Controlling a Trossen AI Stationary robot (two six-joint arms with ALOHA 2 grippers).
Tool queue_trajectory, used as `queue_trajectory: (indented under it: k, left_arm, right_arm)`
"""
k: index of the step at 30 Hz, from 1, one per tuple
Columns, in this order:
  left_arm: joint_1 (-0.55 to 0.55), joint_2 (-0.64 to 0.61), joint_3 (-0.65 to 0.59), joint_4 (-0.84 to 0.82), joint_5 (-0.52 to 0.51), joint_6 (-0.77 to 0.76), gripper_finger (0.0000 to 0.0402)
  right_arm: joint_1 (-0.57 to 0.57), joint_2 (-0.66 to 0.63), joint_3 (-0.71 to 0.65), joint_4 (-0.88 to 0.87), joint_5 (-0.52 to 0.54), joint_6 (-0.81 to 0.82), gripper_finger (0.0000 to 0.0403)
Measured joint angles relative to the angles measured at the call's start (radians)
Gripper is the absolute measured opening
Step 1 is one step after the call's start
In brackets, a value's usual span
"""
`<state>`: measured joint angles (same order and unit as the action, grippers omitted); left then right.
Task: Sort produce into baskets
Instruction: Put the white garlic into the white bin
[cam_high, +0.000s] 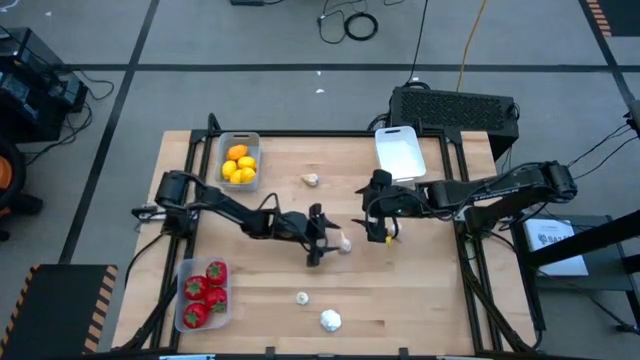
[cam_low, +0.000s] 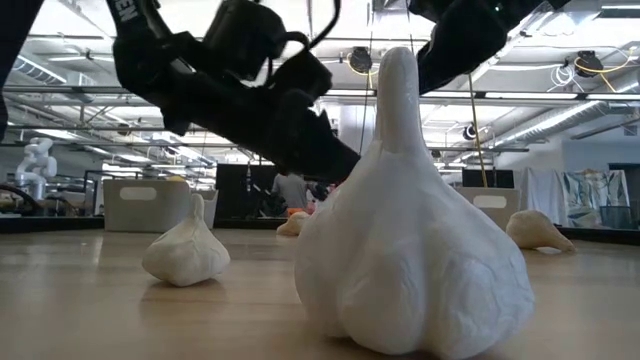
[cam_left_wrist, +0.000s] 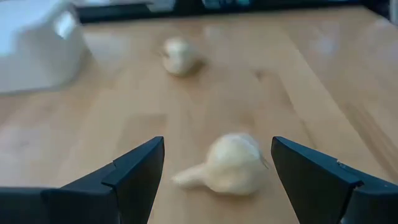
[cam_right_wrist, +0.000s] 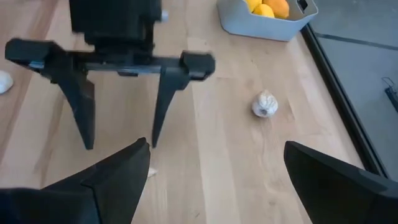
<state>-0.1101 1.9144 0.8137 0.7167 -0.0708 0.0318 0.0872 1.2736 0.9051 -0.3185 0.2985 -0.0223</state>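
A pale wooden desk (cam_high: 420, 290) holds three shallow trays. The grey tray (cam_high: 238, 160) carries yellow lemons (cam_high: 240, 165); the clear tray (cam_high: 205, 294) carries glossy red fruits (cam_high: 204, 290); the white tray (cam_high: 399, 152) looks empty. Five whitish garlic bulbs lie loose, rounded with tapering necks and a papery look.

Near the desk's middle, the left pincer (cam_high: 322, 240) stands open, its dark fingers on either side of one garlic bulb (cam_left_wrist: 227, 165), not yet touching it. The right pincer (cam_high: 378, 224), also open and holding nothing, hangs just beyond that bulb, between it and the white tray.

Risk, as a judgement: the bulb lies on its side, so closing fingers may roll or squirt it away. The two pincers sit close together and could collide.
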Motion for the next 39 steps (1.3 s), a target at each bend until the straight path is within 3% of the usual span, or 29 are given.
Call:
queue_trajectory:
  k: [5, 14, 35, 39]
  left_arm:
    - [-0.001, 0.066, 0.075, -0.027, 0.078, 0.000, 0.0302]
    - [-0.001, 0.175, 0.210, -0.120, 0.077, 0.011, 0.0302]
    - [0.000, 0.176, 0.219, -0.237, 0.049, 0.078, 0.0302]
    - [0.000, 0.176, 0.218, -0.239, 0.045, 0.087, 0.0301]
  right_arm:
    - [0.000, 0.000, 0.000, -0.003, -0.002, 0.011, 0.0357]
    - [0.000, 0.001, 0.000, -0.007, -0.009, 0.011, 0.0357]
    - [0.000, 0.001, -0.001, -0.008, -0.011, 0.010, 0.0357]
    - [0.000, -0.004, -0.001, -0.052, 0.044, 0.018, 0.0357]
